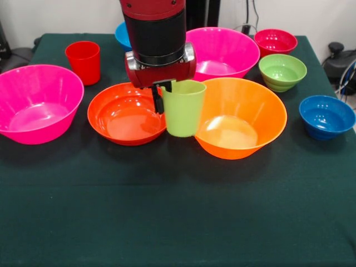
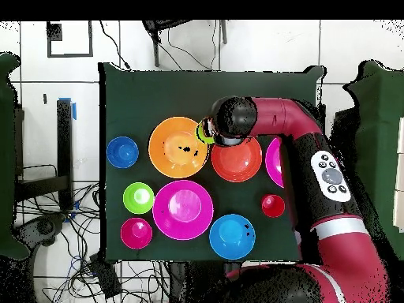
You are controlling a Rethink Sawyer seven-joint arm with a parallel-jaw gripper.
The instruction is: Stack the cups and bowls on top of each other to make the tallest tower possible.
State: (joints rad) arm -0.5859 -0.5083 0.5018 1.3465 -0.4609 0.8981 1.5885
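My gripper [image 1: 165,103] is shut on the left rim of the lime green cup [image 1: 184,108]. One black finger [image 1: 158,100] shows outside the cup's wall. The cup hangs upright just above the table, between the medium red-orange bowl [image 1: 125,114] and the big orange bowl [image 1: 242,117]. In the overhead view only a sliver of the cup [image 2: 204,131] shows beside the arm's wrist. The red cup [image 1: 83,61] stands upright at the back left. Every bowl stands alone and nothing is nested.
One big pink bowl [image 1: 36,103] is at the left and the other [image 1: 222,53] is behind the arm. The light blue bowl [image 1: 120,34] is partly hidden by the arm. The small magenta-red [image 1: 275,41], green [image 1: 282,71] and dark blue [image 1: 326,115] bowls line the right side.
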